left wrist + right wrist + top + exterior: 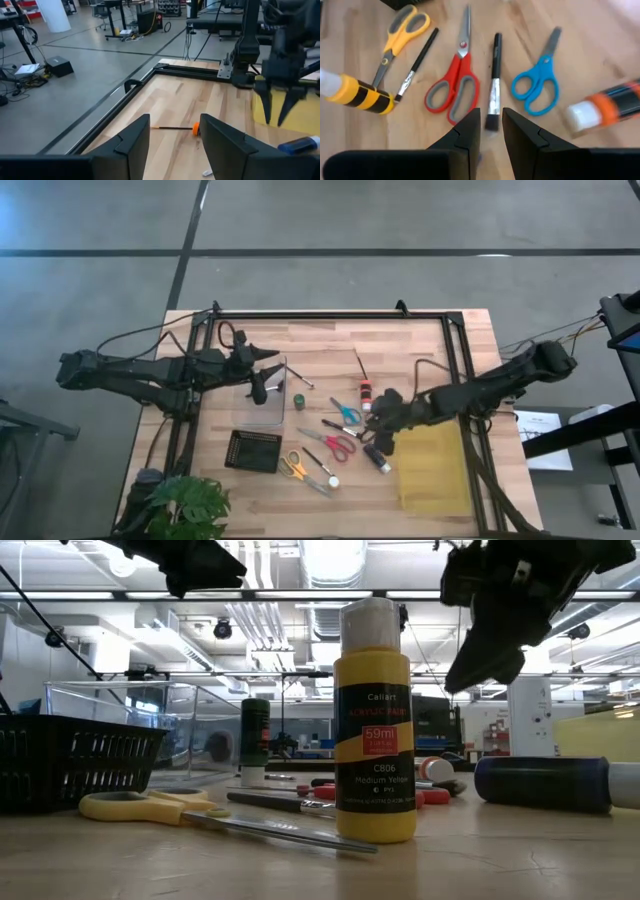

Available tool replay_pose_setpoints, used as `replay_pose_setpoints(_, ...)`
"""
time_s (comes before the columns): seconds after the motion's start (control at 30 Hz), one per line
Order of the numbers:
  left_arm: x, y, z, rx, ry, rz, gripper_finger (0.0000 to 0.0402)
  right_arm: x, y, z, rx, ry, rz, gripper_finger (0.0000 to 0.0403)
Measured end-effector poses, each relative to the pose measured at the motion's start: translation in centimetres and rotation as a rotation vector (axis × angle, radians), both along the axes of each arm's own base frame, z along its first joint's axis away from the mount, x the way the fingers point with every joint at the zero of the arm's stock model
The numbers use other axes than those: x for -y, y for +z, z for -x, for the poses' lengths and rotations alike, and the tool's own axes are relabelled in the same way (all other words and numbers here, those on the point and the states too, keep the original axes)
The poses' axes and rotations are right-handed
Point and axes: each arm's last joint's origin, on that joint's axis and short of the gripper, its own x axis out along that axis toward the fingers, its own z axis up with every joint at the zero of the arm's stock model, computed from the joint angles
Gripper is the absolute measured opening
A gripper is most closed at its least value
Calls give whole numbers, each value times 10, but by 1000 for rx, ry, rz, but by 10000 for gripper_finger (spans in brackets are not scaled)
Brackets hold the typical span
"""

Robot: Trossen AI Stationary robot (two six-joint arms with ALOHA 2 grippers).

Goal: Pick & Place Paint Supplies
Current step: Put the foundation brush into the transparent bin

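Paint supplies lie in the table's middle: blue scissors (537, 82), red scissors (454, 87), yellow scissors (400, 35), a flat dark brush (494, 85) between the red and blue pairs, and a thinner brush (417, 62). A yellow paint bottle (375, 720) stands upright; an orange-banded bottle (605, 105) and a blue bottle (545, 783) lie on their sides. My right gripper (490, 132) hovers open above the flat brush's bristle end, well off the table (490, 630). My left gripper (172, 132) is open and empty over the clear bin (262, 395).
A black square tray (253, 450) sits near the yellow scissors, and a yellow bin (432, 470) lies at the table's right near side. A green pot (298, 400) stands beside the clear bin. A thin brush (358, 363) lies farther back. A plant (190, 505) fills the near left corner.
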Motion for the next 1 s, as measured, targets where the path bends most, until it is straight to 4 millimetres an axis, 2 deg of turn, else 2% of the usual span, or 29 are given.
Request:
replay_pose_setpoints(0.2, 0, 0, 0, 5, -7, 4, 184, -12, -11, -25, -78, -43, -29, 82)
replay_pose_setpoints(0.43, 1, 0, 0, 5, -17, 7, 184, -18, -31, -42, -306, -66, 38, 82)
replay_pose_setpoints(0.6, 1, 0, 0, 5, -26, 9, 184, -23, -38, -55, -340, -27, 45, 82)
replay_pose_setpoints(0.73, 1, 0, 0, 6, -30, 11, 184, -23, -45, -56, -366, -7, 63, 82)
replay_pose_setpoints(1.0, 1, 1, 0, 10, -33, 14, 184, -20, -53, -46, -381, 15, 62, 82)
